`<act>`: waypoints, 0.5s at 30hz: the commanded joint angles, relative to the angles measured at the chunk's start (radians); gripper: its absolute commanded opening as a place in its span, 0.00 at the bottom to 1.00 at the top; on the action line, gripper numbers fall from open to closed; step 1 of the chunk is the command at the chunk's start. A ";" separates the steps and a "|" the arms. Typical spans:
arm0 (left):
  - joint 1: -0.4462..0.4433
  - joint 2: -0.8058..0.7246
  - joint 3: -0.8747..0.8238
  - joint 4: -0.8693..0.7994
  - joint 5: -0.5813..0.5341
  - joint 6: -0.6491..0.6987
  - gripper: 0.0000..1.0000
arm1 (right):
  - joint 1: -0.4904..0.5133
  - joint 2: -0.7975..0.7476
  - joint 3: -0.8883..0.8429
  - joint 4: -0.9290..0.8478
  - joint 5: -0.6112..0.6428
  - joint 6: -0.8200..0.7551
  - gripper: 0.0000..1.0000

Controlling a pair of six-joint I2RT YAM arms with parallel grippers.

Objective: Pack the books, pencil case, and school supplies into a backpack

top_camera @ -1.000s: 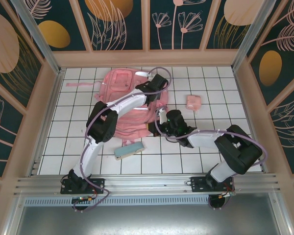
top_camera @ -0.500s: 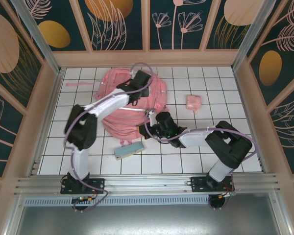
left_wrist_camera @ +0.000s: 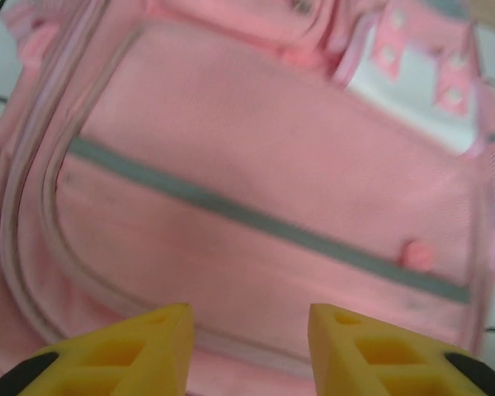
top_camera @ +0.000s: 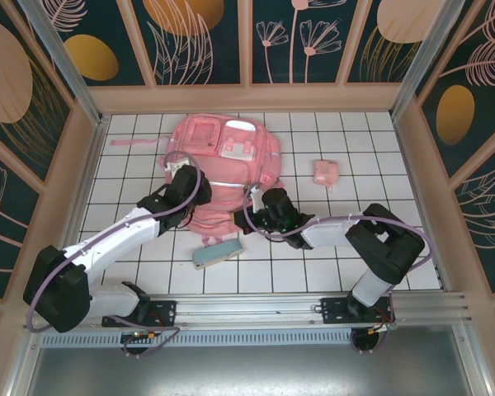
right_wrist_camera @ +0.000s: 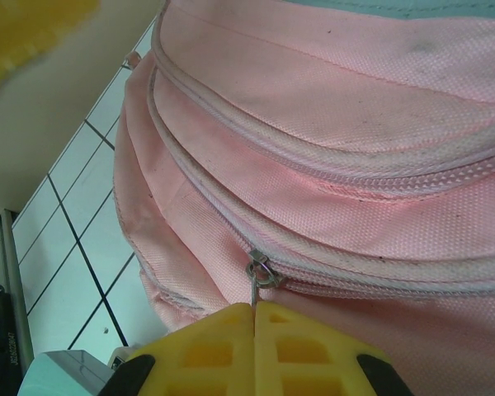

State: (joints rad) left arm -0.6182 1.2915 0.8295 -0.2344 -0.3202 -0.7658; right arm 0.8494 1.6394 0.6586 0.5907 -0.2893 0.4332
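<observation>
— Backpack [top_camera: 223, 169] from the overhead camera first: where does it lie?
— Flat on the white tiled table [top_camera: 371, 148], far middle, front pockets up. The left gripper [top_camera: 177, 169] is at its left edge and the right gripper [top_camera: 256, 205] at its near right corner (from up there I cannot tell whether either touches the fabric).
— And the other things?
— The pencil case [top_camera: 217, 252] lies on the tiles just beside the backpack's near edge, between the two arms and near the right gripper. The school supplies [top_camera: 326, 172], a small pink square, sit on the tiles to the right of the backpack, apart from it and from both grippers.
— Left wrist camera?
— The left gripper [left_wrist_camera: 247, 346] has its yellow fingers [left_wrist_camera: 153, 351] standing apart with nothing between them. The backpack [left_wrist_camera: 272, 165] front, crossed by a grey strip [left_wrist_camera: 256, 223], lies straight ahead of the tips.
— Touching it?
— Cannot tell; the picture is blurred.
— Right wrist camera?
— The right gripper [right_wrist_camera: 253, 346] has its fingers pressed together on the thin metal zipper pull [right_wrist_camera: 254, 293], which hangs from the slider [right_wrist_camera: 262, 272] on the backpack's [right_wrist_camera: 355, 124] zip line. Pink fabric rises just past the fingertips, with table tiles off to the left.
</observation>
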 commanded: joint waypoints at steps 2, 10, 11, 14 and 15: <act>-0.002 -0.037 -0.061 0.061 0.096 -0.027 0.36 | 0.026 -0.003 0.048 -0.022 -0.035 0.013 0.00; -0.073 -0.147 -0.230 0.229 0.242 -0.073 0.36 | -0.024 -0.061 -0.041 0.081 -0.113 0.127 0.51; -0.100 -0.146 -0.227 0.220 0.216 -0.077 0.36 | -0.034 -0.080 -0.062 0.098 -0.111 0.139 0.52; -0.172 -0.132 -0.215 0.177 0.128 -0.112 0.34 | -0.059 -0.155 -0.112 0.112 -0.084 0.158 0.54; -0.185 -0.127 -0.214 0.168 0.108 -0.125 0.33 | -0.071 -0.179 -0.131 0.115 -0.076 0.164 0.56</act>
State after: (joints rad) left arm -0.7723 1.1629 0.6060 -0.0635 -0.1417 -0.8463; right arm 0.8001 1.5337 0.5621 0.6342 -0.3668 0.5568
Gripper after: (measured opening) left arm 0.332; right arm 0.549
